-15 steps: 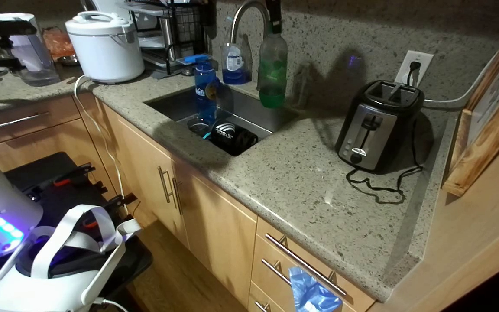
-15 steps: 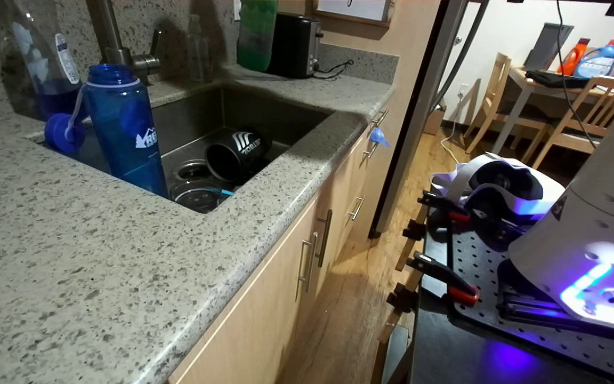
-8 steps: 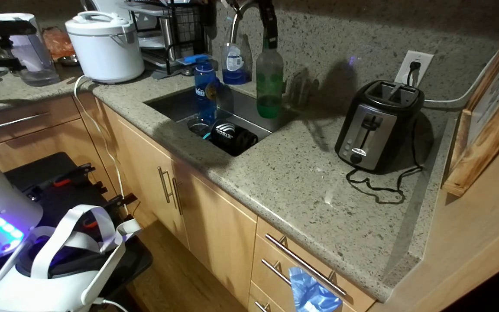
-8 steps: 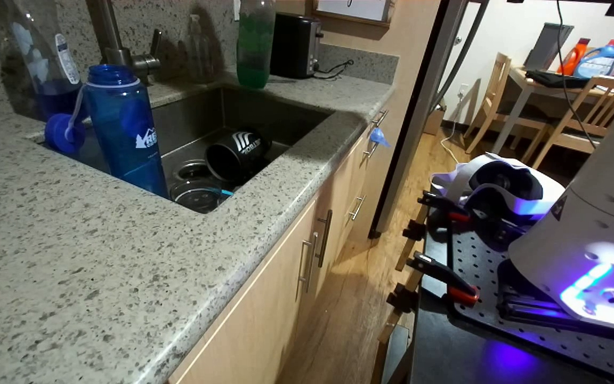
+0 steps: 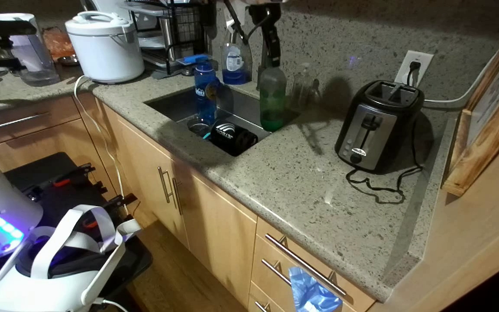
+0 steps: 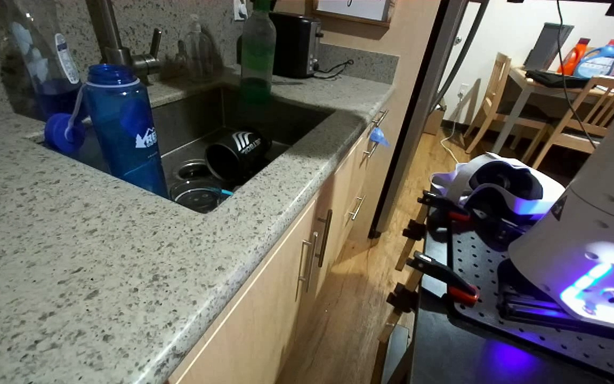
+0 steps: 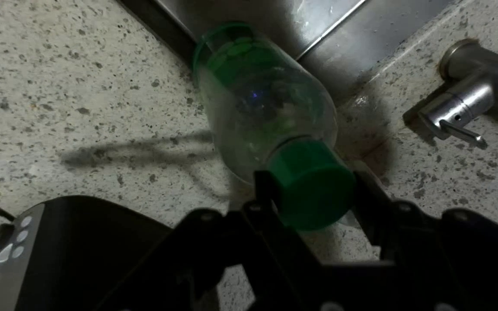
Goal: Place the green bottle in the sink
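The fingers (image 7: 368, 207) are closed snugly round the green cap (image 7: 314, 190); nothing steadies the green bottle (image 7: 266, 99) lower down, so it may swing. It is held nearly upright at one corner of the steel sink (image 7: 361, 47); whether its base touches metal I cannot tell. Best to ease it inward from the granite countertop (image 7: 80, 86), then down slowly — short of the Jetboil cup (image 5: 232, 136) — and release once it stands.

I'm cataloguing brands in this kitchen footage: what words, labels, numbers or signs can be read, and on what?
"REI" on the blue bottle.
"JETBOIL" on the black cup, last letters blurry.
Too small or blurred to read: soap bottle label, toaster badge, clamp mark, blue jug label.
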### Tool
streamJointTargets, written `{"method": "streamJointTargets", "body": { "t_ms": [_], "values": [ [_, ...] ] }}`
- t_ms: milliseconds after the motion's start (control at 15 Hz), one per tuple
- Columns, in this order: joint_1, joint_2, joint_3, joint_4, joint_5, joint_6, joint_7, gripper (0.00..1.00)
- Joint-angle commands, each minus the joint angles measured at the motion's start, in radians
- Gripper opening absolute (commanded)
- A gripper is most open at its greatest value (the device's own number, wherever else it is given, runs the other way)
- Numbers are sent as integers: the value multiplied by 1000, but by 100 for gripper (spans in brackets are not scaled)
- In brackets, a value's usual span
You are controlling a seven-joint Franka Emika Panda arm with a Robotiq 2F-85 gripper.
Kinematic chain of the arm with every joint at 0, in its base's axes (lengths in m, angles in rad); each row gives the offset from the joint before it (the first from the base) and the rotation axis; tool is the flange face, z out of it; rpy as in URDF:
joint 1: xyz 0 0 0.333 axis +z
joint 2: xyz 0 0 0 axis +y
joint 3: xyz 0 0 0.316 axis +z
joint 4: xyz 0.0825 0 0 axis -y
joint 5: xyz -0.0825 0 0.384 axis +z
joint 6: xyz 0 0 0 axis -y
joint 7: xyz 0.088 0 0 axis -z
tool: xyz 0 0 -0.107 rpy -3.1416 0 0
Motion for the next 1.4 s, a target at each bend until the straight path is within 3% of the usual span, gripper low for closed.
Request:
{"method": "streamJointTargets", "body": {
  "t_ms": [0,1333],
  "values": [
    [-7,-8,15,-36,7,43,-37,25],
    [-22,71,-5,-40,-34,59,-14,25]
  ]
}}
